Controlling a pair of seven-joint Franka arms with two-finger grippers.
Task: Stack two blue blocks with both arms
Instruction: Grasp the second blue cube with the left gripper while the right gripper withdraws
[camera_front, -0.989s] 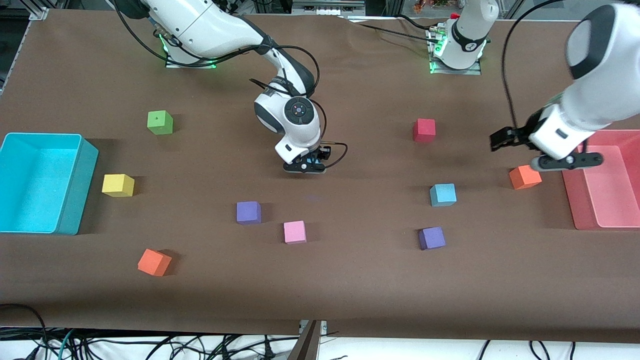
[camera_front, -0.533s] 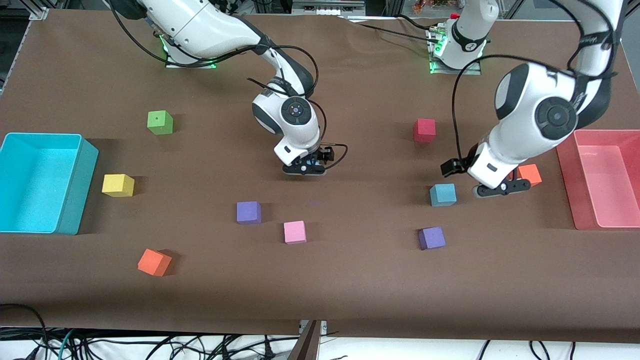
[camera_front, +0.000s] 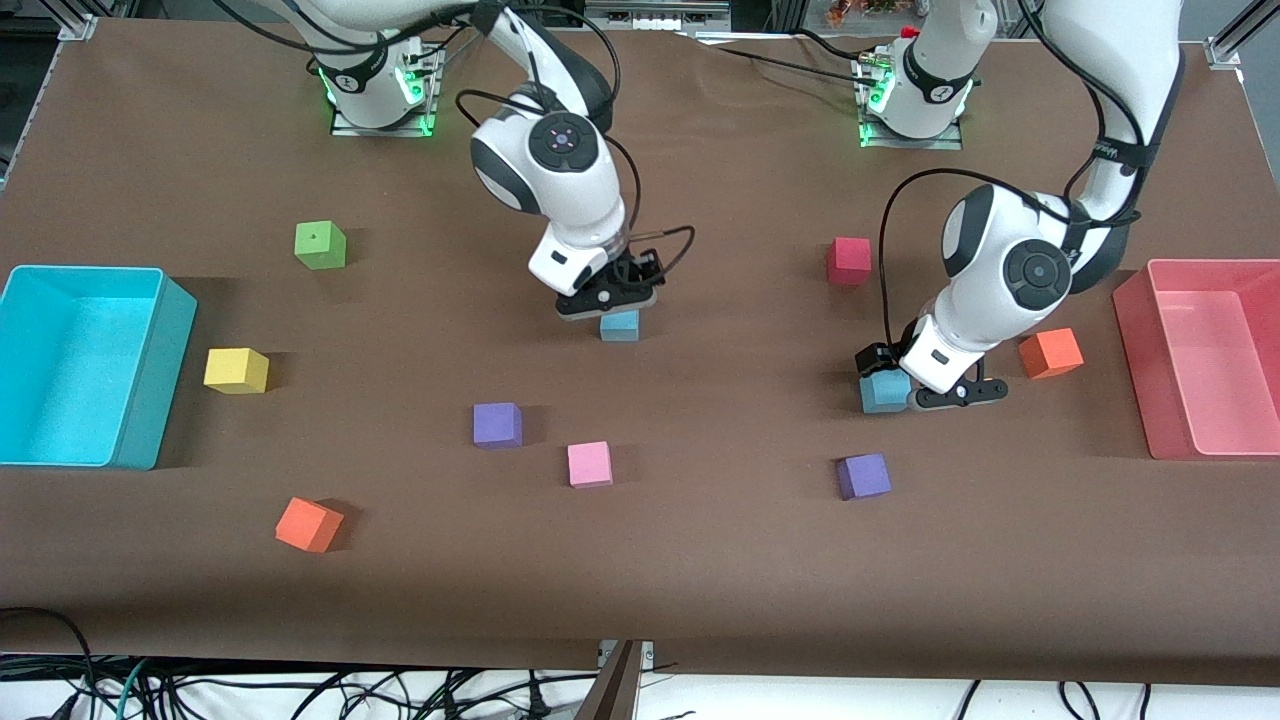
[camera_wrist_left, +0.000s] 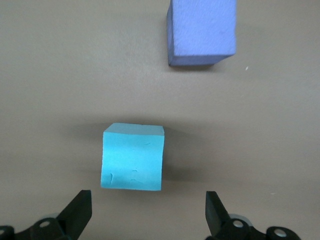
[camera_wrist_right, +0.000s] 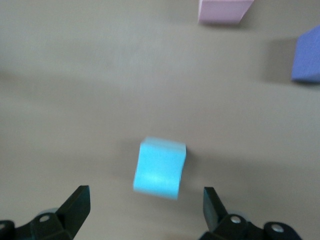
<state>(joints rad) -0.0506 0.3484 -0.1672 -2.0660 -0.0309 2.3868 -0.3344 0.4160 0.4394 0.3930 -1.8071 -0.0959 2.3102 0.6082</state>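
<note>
Cubes: each blue block sits below an open claw, left claw (camera_front: 912, 392) over one block (camera_front: 884, 391), right claw (camera_front: 608, 303) over the other (camera_front: 619, 326), mid-desk.

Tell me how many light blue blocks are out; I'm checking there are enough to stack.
2. One blue block lies mid-table under the right gripper. The other blue block lies under the left gripper, beside the orange cube.

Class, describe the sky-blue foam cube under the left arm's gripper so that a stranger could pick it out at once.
Start at the pink tray at the left arm's end of the brown table. Pass the orange foam cube beside it to the left gripper, open over the sky-blue foam cube. The purple cube nearer the front camera is darker.
</note>
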